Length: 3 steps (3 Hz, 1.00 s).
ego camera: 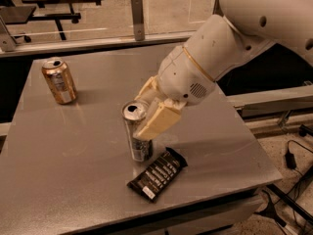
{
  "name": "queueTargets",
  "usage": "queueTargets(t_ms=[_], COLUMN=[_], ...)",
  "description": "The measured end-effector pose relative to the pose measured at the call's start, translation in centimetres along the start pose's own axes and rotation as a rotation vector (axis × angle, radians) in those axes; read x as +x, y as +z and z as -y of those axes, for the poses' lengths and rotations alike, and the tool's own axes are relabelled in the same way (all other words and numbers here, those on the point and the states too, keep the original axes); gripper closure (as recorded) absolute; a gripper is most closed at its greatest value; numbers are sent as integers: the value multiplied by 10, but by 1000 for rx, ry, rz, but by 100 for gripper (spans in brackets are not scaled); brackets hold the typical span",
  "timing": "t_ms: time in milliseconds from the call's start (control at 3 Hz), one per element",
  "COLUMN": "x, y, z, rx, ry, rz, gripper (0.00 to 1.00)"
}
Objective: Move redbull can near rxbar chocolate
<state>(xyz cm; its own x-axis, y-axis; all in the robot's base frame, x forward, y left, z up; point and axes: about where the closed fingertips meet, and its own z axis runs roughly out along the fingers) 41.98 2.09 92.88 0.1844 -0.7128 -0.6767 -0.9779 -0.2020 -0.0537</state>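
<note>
The redbull can (138,143) is a tall slim silver can with bluish markings, upright, with the grey table (58,155) beneath it. My gripper (145,117) comes in from the upper right and is opening around the can's upper part, one cream finger (157,121) across its front. The rxbar chocolate (157,174), a flat black wrapper with white text, lies just right of and in front of the can's base, close to it or touching. I cannot tell whether the can's base rests on the table.
A shorter copper-gold can (58,80) stands upright at the table's far left. The table's front edge (195,207) is close in front of the bar. A metal rail (98,42) runs along the far edge. Cables (293,155) lie on the floor at the right.
</note>
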Motion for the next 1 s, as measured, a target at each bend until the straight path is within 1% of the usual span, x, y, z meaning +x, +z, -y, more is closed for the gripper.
queueTargets(t_ms=[333, 667, 1000], x=[5, 9, 7], y=[6, 12, 14], z=[-4, -3, -4], rx=[7, 12, 12], ry=[11, 21, 19], rz=[-5, -10, -12], gripper=[44, 22, 0])
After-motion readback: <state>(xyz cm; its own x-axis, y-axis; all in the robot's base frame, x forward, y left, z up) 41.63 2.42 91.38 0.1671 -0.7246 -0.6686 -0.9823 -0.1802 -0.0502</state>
